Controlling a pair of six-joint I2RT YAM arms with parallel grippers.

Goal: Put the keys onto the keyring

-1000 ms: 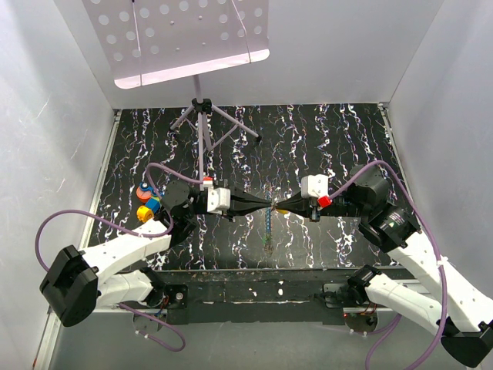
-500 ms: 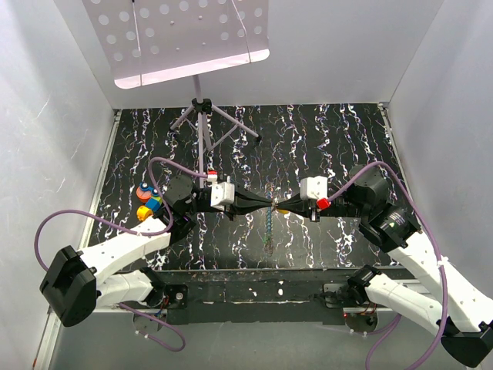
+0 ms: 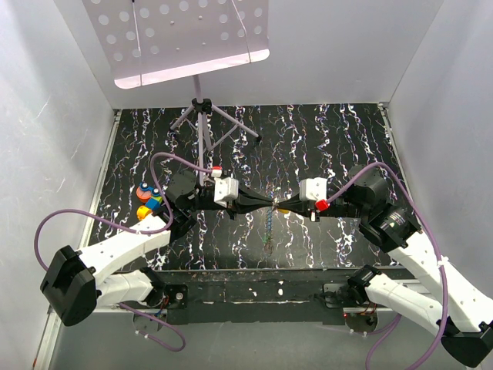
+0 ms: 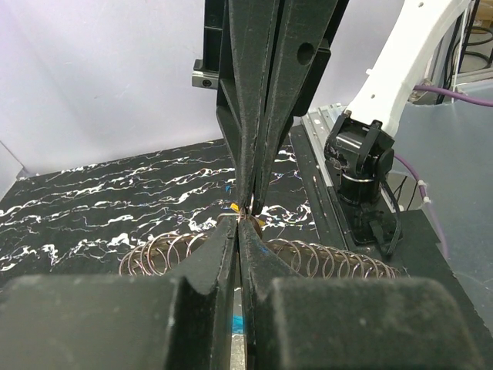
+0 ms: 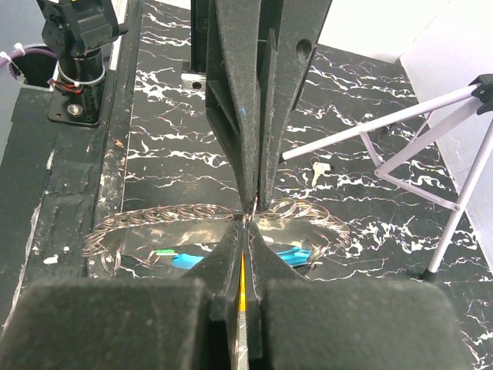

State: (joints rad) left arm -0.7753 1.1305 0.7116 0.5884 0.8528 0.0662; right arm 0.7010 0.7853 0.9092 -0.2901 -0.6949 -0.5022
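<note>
Right wrist view: yellow-orange plastic-headed key point(image 5: 241, 287) clamped edge-on in closed right gripper point(image 5: 245, 230), mid-table. At 12 o'clock, closed left gripper point(image 5: 253, 199) meets it tip to tip, apparently pinching coiled wire keyring chain point(image 5: 146, 220). Beneath rings, bright blue plastic key point(image 5: 187, 260). Risk: springy wire slips from pinch, key misses gap. No container evident; coloured round pieces point(image 3: 146, 202) at table's 9 o'clock, nature unclear.

The centre is barred by left hand point(image 3: 269, 204) and right hand point(image 3: 278, 205), tip to tip; open surface point(image 3: 331, 139) is found right of the tripod point(image 3: 202, 108).
</note>
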